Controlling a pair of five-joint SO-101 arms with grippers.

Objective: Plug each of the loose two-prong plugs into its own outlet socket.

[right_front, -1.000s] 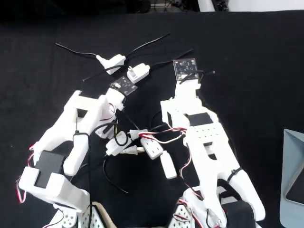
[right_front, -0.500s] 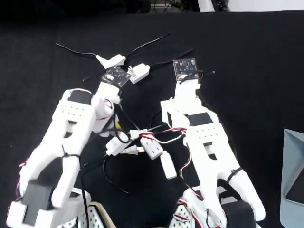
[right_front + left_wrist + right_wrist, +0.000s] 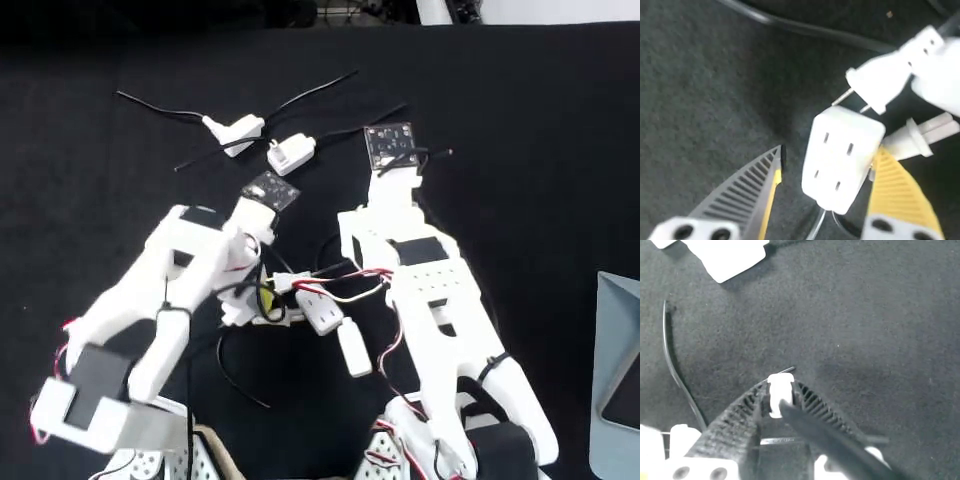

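In the left wrist view my left gripper (image 3: 830,151) is open around a white outlet block (image 3: 842,160) with two pairs of slots. The block touches the yellow finger (image 3: 895,190), with a gap to the grey finger (image 3: 757,195). A white two-prong plug (image 3: 880,85) lies just beyond it, prongs toward the block. In the high view this gripper (image 3: 262,296) is among the outlet blocks (image 3: 322,312). Two more loose plugs (image 3: 240,128) (image 3: 292,152) lie at the back. My right gripper (image 3: 781,401) is shut on a small white plug (image 3: 780,392) with a black cable.
The table (image 3: 520,120) is covered in black cloth. Thin black cables (image 3: 300,100) trail from the back plugs, and another cable (image 3: 240,385) loops near the arm bases. A grey bin (image 3: 615,370) stands at the right edge. The right arm (image 3: 430,290) lies along the middle.
The left arm shifted a little among the outlet blocks. The right arm has stayed still.
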